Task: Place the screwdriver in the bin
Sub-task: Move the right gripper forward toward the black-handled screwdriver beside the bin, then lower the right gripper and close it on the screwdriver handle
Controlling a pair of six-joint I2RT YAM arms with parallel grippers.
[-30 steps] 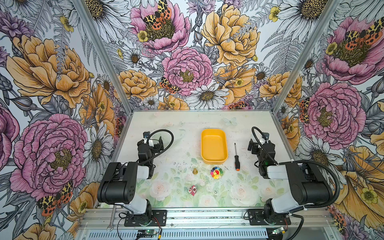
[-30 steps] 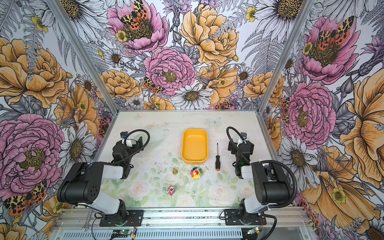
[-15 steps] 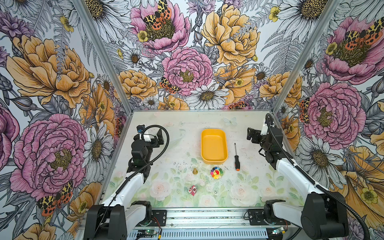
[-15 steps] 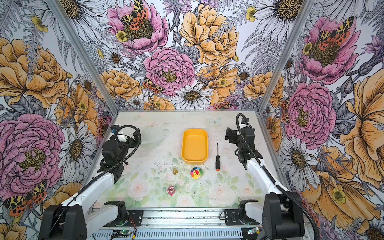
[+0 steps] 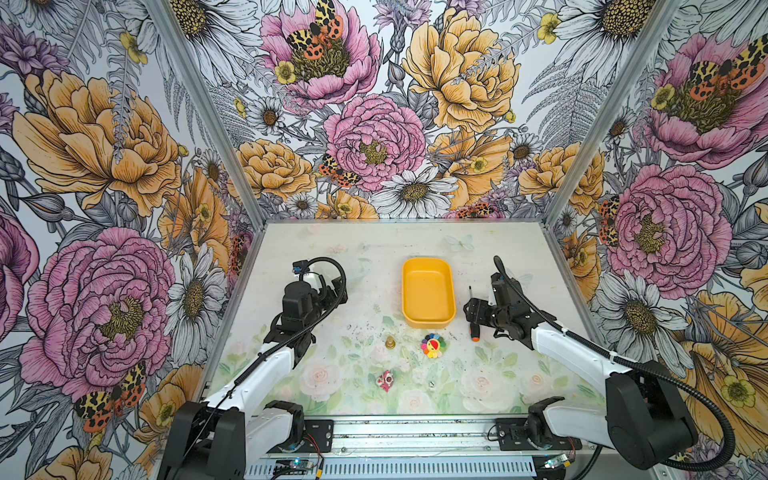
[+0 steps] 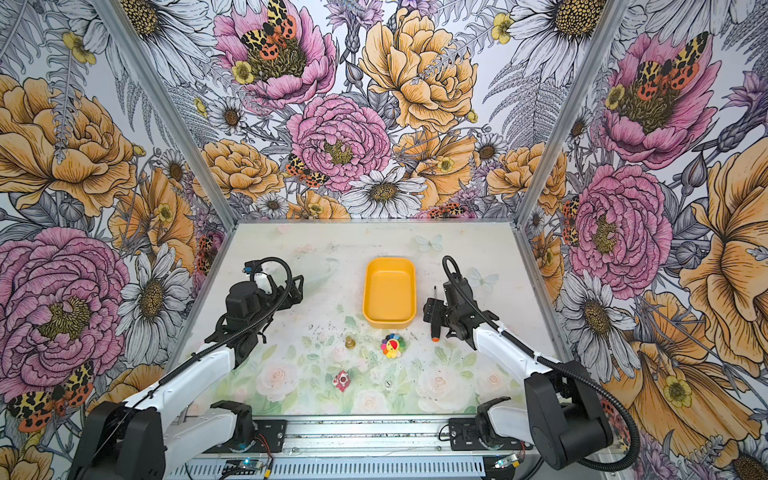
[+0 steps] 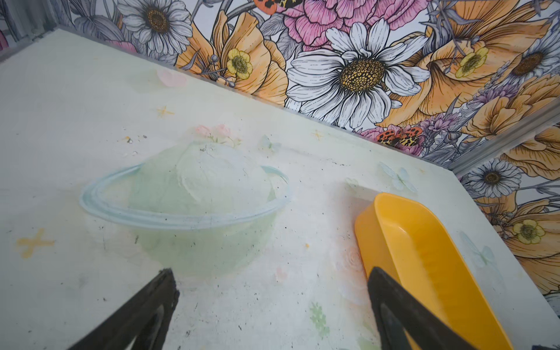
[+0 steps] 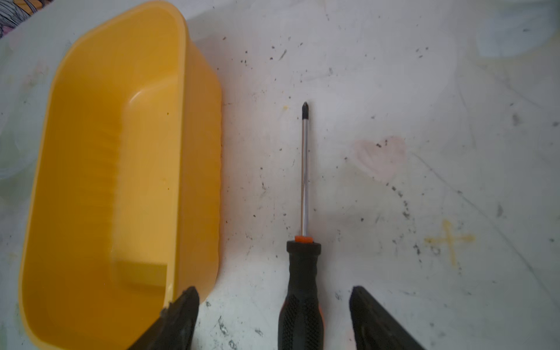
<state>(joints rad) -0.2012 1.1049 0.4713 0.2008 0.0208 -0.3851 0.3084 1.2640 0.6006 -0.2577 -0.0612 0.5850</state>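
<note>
The screwdriver (image 8: 302, 272) lay flat on the table (image 8: 424, 181), just beside the bin (image 8: 181, 91) but not touching it. In both top views it sat at the bin's 3 o'clock, parallel to the long wall, with its tip toward 12 and its orange-capped end toward 6.

It looked light and rigid, with most of its weight in the handle. The polished shaft was thin and probably slick, so a pinch there would likely let it roll or swing. The black handle had textured, rubbery-looking panels, and its thick part seemed the better place to take hold.

The right gripper (image 8: 274, 293) straddled that handle with its jaws apart, a gap on each side, holding nothing. How close its fingertips were to the table was hard to judge from the wrist view. The left gripper (image 7: 271, 274) stood wide apart and empty at the bin's 9 o'clock, well clear.

One right finger was near the bin's corner, so a straight lift should come before any move toward 9 over the low rim. The bin was empty, and the tool would fit best lengthwise. The table at the screwdriver's 3 o'clock was bare, and a flower toy (image 5: 433, 346) lay at the bin's 6 o'clock.
</note>
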